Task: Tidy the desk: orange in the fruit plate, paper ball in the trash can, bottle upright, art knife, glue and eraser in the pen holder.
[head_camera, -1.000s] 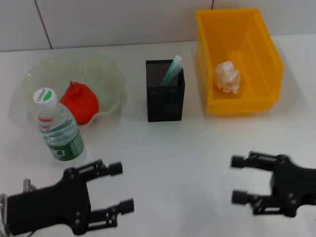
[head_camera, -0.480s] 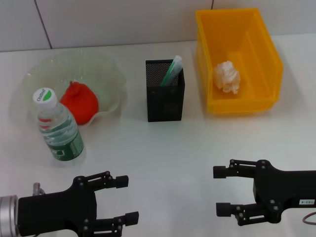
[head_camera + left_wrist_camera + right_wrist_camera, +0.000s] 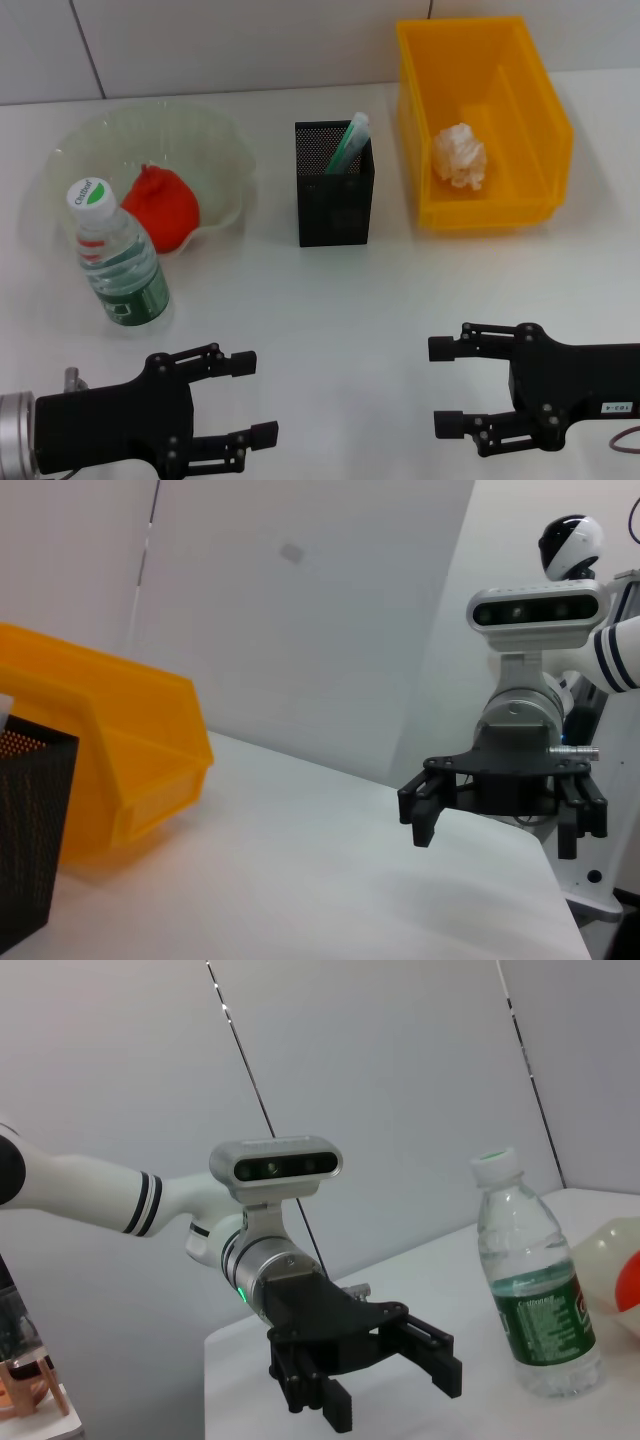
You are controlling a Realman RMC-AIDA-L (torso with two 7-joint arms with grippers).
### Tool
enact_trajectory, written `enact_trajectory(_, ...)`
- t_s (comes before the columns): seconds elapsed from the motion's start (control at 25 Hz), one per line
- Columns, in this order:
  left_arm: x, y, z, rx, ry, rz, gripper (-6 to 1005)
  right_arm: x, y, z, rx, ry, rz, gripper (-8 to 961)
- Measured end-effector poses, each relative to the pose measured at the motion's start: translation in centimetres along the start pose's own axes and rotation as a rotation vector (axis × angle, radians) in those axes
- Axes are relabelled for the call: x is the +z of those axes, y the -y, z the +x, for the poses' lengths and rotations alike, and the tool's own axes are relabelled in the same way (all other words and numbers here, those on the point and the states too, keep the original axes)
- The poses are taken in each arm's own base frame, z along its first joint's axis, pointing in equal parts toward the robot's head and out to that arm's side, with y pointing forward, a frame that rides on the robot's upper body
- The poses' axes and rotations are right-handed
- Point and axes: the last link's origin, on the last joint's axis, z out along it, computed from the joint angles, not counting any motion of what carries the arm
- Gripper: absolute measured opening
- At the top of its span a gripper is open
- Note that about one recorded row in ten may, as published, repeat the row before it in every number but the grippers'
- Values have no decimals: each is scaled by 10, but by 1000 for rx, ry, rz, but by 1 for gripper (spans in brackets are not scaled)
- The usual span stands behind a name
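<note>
I see both hands low at the near edge of the counter (image 3: pixel 330 310), neither holding anything. The left hand (image 3: pixel 240 398) sits at the near left with its fingers spread wide and pointing right; the right hand (image 3: pixel 450 385) sits at the near right, fingers also spread wide, pointing left toward the other one. Everything the task names lies farther out than either hand. The bottle (image 3: pixel 118 255) stands upright just beyond the left hand, its long axis vertical and its white cap up, green label facing me; in the right wrist view it (image 3: pixel 532 1280) stands beside the left hand (image 3: pixel 400 1375), apart from it. Touching or nearly touching the bottle on its far side is the clear fruit plate (image 3: pixel 215 150), and the orange (image 3: pixel 162 206) rests inside it, toward its near edge. In the middle of the counter, well beyond both hands, the black mesh pen holder (image 3: pixel 335 195) stands upright with a green-and-white stick-shaped item (image 3: pixel 347 142) in it, leaning so its top tips to the far right; I cannot tell what else is inside. At the far right the yellow trash can (image 3: pixel 530 90) lies well beyond the right hand, its long side running near to far, and the white paper ball (image 3: pixel 459 154) rests inside it toward its left wall.
</note>
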Motion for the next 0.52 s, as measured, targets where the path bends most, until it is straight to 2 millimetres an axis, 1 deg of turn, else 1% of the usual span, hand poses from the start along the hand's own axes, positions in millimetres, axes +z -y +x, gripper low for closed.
enact_trajectory(0.52, 4, 2, 3, -2, 0, -2, 802, -1, 0, 2, 8, 1, 8, 815)
